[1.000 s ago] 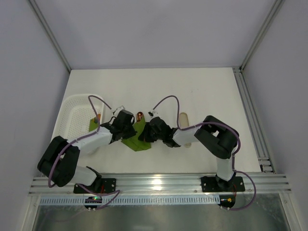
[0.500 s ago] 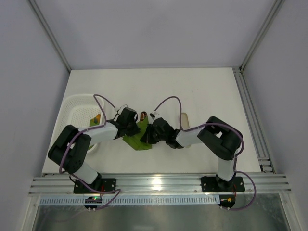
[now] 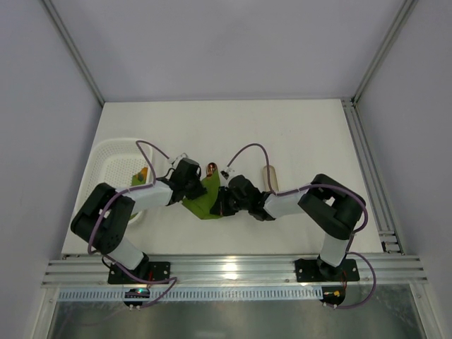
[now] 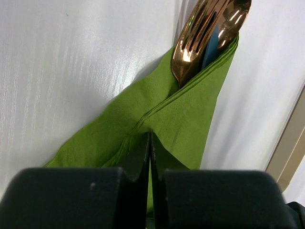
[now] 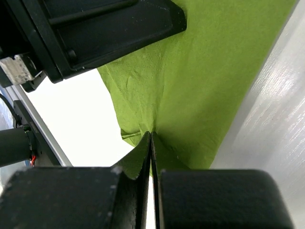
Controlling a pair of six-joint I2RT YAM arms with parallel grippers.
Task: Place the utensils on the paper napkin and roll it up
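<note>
Two steps: laying the utensils [image 4: 209,26] on the napkin [image 4: 190,114] looked done; the rolling looked begun, not finished.
Left gripper [image 4: 149,138]: its fingers [image 4: 86,195] were pressed together, pinching a fold of the napkin right at their tips.
Right gripper [image 5: 150,137]: its fingers [image 5: 71,200] were likewise pressed together, nipping a green edge at their tips, with the paper spreading away ahead of them.
Utensils: fork and spoon heads poked out of the paper well ahead of the left fingertips and off to their right; the handles were hidden inside the fold.
Napkin: it was folded over the utensils into a loose wedge, lying between the two sets of fingertips, each holding one side.
Done: utensils were tucked in and one flap was drawn across them.
Left: judging by the wide, slack sheet ahead of the right fingers, the bundle still needed wrapping tight round the handles.
Nearby: a basket [image 3: 99,152] sat to the left of the left gripper and a beige piece [image 3: 269,176] beside the right arm, both apart from the napkin.
</note>
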